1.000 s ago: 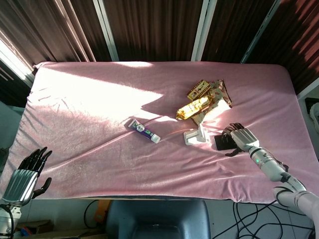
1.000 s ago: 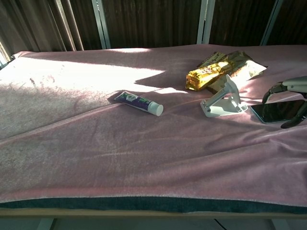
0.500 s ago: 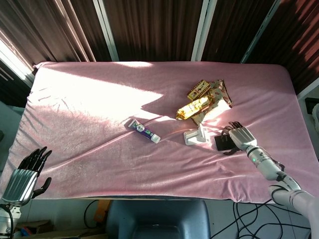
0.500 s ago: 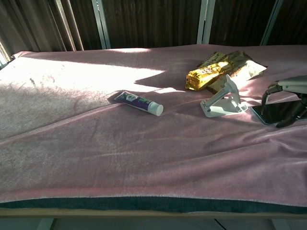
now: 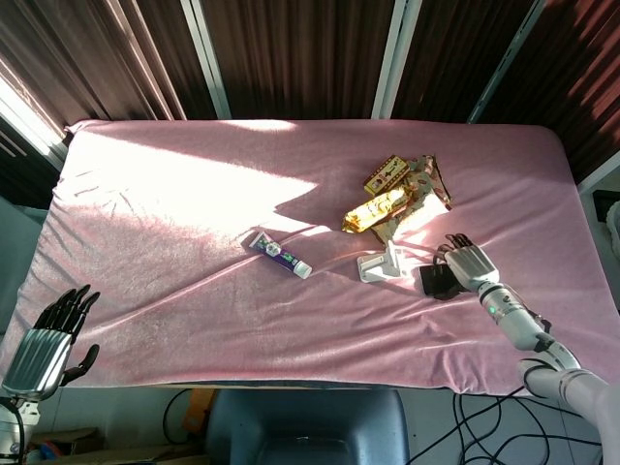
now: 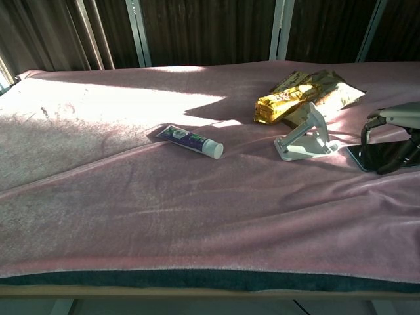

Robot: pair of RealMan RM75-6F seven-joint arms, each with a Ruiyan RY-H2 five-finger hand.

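A black phone lies flat on the pink cloth at the right, just right of a white phone stand. My right hand sits over the phone, its fingers curled down over the far edge and its thumb at the near edge, gripping it. Part of the phone is hidden under the hand. My left hand hangs off the table's front left corner with its fingers apart, holding nothing; only the head view shows it.
A toothpaste tube lies mid-table. A yellow snack pack and other wrapped packs sit behind the stand. The pink cloth covers the whole table, and a chair back stands at the front edge.
My right hand has stayed over the phone and its fingers have closed around it, hiding more of the screen. The left hand has barely moved.
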